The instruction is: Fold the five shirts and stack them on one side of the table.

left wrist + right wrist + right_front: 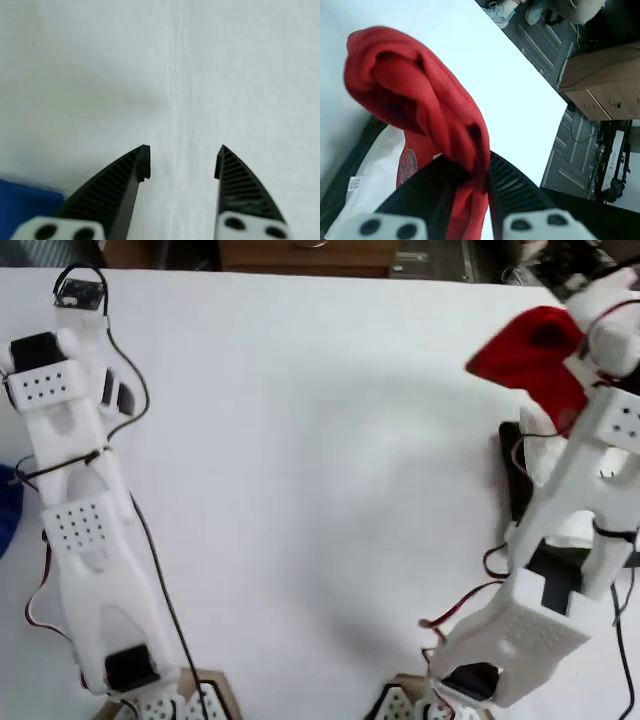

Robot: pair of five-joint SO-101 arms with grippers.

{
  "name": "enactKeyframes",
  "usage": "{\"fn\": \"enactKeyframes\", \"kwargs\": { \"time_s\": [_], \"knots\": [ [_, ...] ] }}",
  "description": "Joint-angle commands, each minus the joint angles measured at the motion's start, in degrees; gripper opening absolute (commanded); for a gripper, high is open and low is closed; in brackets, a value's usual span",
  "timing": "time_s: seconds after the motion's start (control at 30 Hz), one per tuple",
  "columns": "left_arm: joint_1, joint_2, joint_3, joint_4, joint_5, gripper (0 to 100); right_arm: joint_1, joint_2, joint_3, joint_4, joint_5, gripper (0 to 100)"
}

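Starting on the left arm (80,520): white printed shell, panels dotted with grids of small holes, black servo blocks (130,668) at the joints. A black cable (160,585) runs its length, with thin red wires (30,605) near the base. Now the right arm (560,570): same white casing, same hole pattern, and red leads (455,618) looping beside it. The left gripper (182,162) has black ribbed fingers tapering to points, on white mounts with round screw holes. The right gripper (480,172) shows identical black ribbing and white mounts.

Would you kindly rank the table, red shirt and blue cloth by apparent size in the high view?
1. Table.
2. Red shirt, bunched.
3. Blue cloth, cut off at the edge, so its full size is unsure.
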Motion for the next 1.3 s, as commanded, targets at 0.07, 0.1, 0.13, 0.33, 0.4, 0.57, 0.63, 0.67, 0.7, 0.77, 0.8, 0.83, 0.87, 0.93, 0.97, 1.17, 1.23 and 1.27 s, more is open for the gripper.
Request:
{"fn": "enactKeyframes", "kwargs": {
  "time_s": [0.07, 0.1, 0.13, 0.33, 0.4, 0.57, 0.63, 0.67, 0.7, 0.77, 0.8, 0.83, 0.87, 0.93, 0.97, 1.17, 1.23, 1.27],
  "knots": [
    [0.62, -3.96, -1.63, 0.79, -0.35, 23, 6.73, -4.00, -2.81, -3.82, -0.09, 1.9],
    [0.62, -3.96, -1.63, 0.79, -0.35, 23, 7.87, -4.00, -2.73, -4.18, 0.00, 1.9],
    [0.53, -3.96, -1.63, 0.79, -0.35, 23, 8.84, -4.00, -2.73, -4.70, 0.00, 1.9],
    [0.53, -3.96, -1.63, 0.79, -0.35, 23, 13.76, -3.74, -2.20, -10.15, 2.20, 1.9],
    [0.53, -3.96, -1.63, 0.79, -0.35, 23, 14.90, -2.51, -2.29, -11.30, 3.60, 1.9],
    [0.44, -3.96, -1.63, 0.79, -0.44, 23, 18.77, 3.03, -2.64, -14.46, 4.04, 1.9],
    [0.35, -3.96, -1.63, 0.79, -0.44, 23, 19.65, 5.14, -2.64, -14.64, 4.04, 1.9],
    [0.35, -3.96, -1.63, 0.79, -0.44, 23, 19.74, 5.85, -2.73, -14.64, 4.04, 1.9],
    [0.35, -3.96, -1.63, 0.88, -0.44, 23, 19.82, 6.46, -2.73, -14.64, 4.04, 1.9],
    [0.26, -3.96, -1.63, 0.88, -0.44, 23, 19.82, 7.08, -2.73, -14.73, 4.04, 1.9],
    [0.26, -3.96, -1.63, 0.88, -0.44, 23, 19.82, 7.34, -2.73, -15.25, 4.04, 1.9],
    [0.26, -3.96, -1.63, 0.88, -0.44, 23, 19.82, 7.34, -2.73, -15.78, 4.04, 1.9],
    [0.26, -3.96, -1.63, 0.88, -0.44, 23, 19.82, 7.43, -2.64, -16.04, 4.13, 1.9],
    [0.18, -3.96, -1.63, 0.88, -0.44, 23, 19.74, 7.43, -2.46, -15.96, 4.13, 1.9],
    [0.18, -3.96, -1.63, 0.88, -0.44, 23, 19.65, 7.43, -2.29, -15.87, 4.13, 1.9],
    [0.09, -4.22, -1.63, 0.88, -0.44, 23, 19.91, 8.22, -0.26, -15.87, 7.65, 1.9],
    [0.09, -4.22, -1.63, 0.88, -0.44, 23, 20.26, 8.75, 1.05, -15.78, 8.09, 1.9],
    [0.09, -4.22, -1.63, 0.88, -0.44, 23, 20.26, 9.01, 1.67, -15.60, 8.09, 1.9]
  ]
}}
